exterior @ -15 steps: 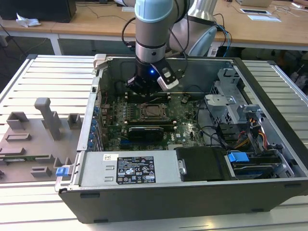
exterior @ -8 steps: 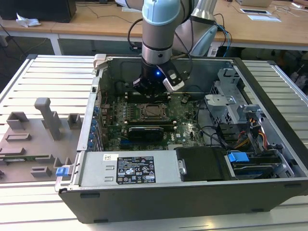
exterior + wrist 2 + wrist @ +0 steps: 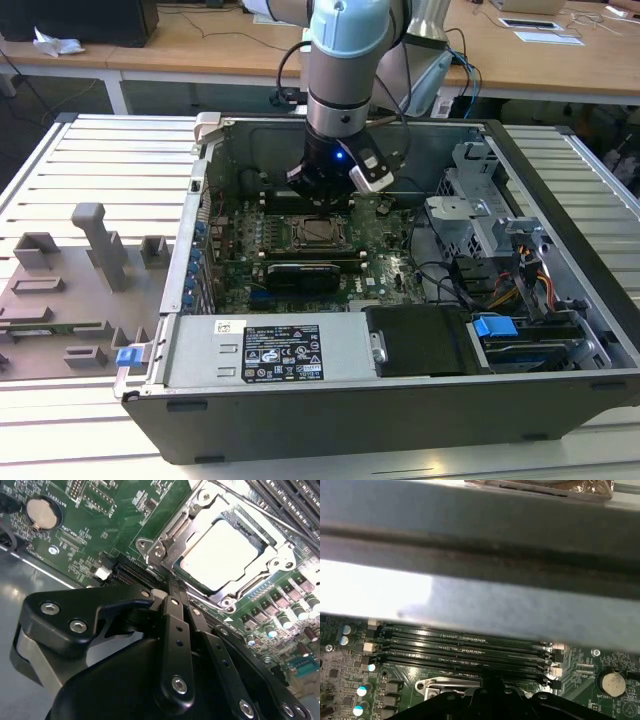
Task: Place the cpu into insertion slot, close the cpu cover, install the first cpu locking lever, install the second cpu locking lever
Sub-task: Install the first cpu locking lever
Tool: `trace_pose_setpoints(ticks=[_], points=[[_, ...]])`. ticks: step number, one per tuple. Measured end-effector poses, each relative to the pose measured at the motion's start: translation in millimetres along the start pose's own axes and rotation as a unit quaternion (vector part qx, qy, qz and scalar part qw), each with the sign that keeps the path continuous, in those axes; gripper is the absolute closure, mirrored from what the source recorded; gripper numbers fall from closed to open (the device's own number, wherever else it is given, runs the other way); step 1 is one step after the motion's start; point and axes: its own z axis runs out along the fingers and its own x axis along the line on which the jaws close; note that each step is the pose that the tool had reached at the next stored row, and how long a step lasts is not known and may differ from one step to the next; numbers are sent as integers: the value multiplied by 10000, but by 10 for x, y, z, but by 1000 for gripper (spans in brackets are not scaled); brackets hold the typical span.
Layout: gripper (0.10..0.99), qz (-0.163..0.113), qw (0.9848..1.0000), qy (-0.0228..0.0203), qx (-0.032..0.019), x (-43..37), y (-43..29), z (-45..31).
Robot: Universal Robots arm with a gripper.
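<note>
Already seated: pale silvery cpu [image 3: 220, 555]

**Workshop bench with wooden desks behind**

A pale metal workbench [image 3: 90, 160] with long parallel slats spans the exterior view. An open computer case [image 3: 560, 230] sits at its middle. Toward the exterior view's left of the case lies a flat grey fixture tray [image 3: 60, 300] carrying upright grey blocks. Behind the workbench stand light wooden desks [image 3: 200, 50]; a dark box [image 3: 80, 20] and a crumpled white scrap [image 3: 55, 43] rest on the one behind the tray, and white papers [image 3: 545, 30] lie on the one behind the case. The light is even and bright.
</note>
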Motion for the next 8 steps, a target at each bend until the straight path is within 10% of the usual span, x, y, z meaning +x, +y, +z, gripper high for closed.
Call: trace_pose_setpoints(ticks=[8], points=[[980, 76, 10000, -5, 3, -16, -41, 8]])
